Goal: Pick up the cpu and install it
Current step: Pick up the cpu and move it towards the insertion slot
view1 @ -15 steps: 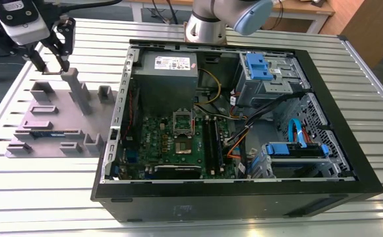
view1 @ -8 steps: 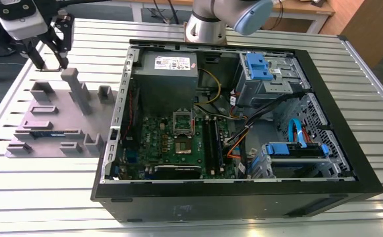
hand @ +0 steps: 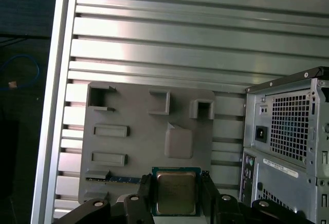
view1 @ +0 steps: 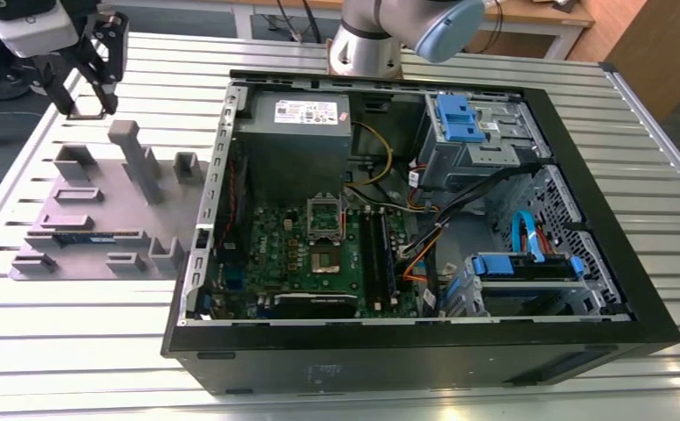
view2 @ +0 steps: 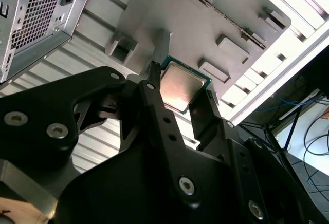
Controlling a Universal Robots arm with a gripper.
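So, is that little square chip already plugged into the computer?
No, in the first wrist view the cpu is clamped between the fingers, outside the computer case.

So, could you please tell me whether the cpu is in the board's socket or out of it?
Out: in both wrist views the tool clamps the cpu outside the case, by the grey tray.
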